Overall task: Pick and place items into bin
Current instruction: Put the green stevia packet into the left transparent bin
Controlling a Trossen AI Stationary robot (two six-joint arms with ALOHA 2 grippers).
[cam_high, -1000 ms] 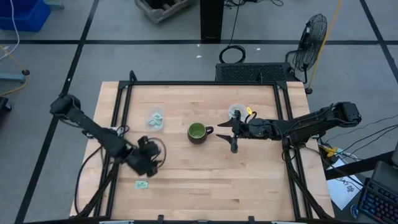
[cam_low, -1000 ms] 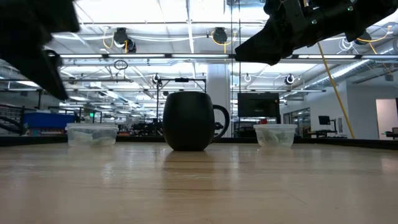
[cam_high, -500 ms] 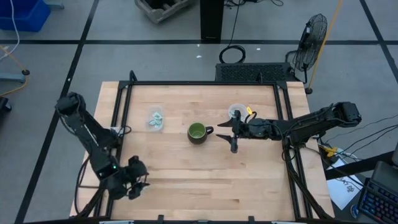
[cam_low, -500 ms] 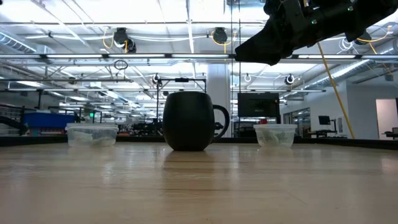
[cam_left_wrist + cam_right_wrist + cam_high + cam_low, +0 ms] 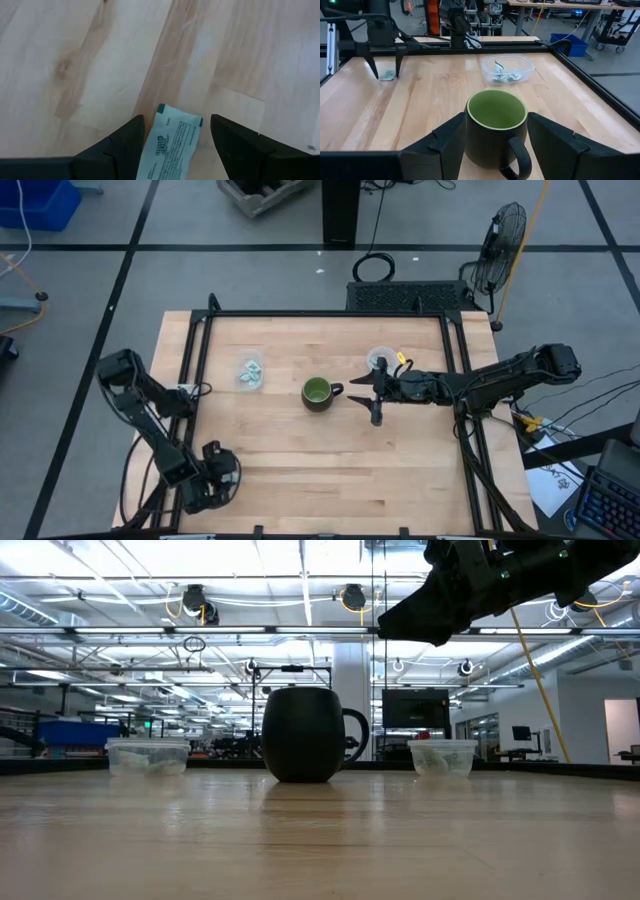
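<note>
One pale green and white packet lies flat on the wooden table near its near left corner. My left gripper is open and low over it, one finger on either side, pointing down. I cannot see any touch. The right wrist view shows this gripper far off, with the packet between its fingertips. In the high view the gripper hides the packet. My right gripper waits open above the table, right of the green mug. More packets lie in a clear bin.
Two clear bins stand on the far half of the table, one left of the mug and one right of it. The mug sits between them in the low view. A black frame runs along the table's edges.
My left arm has swung from the table's left middle toward the near left corner and come down over the lone packet, leaving the low view. The packet now lies between the open fingers. The right arm has kept still.
</note>
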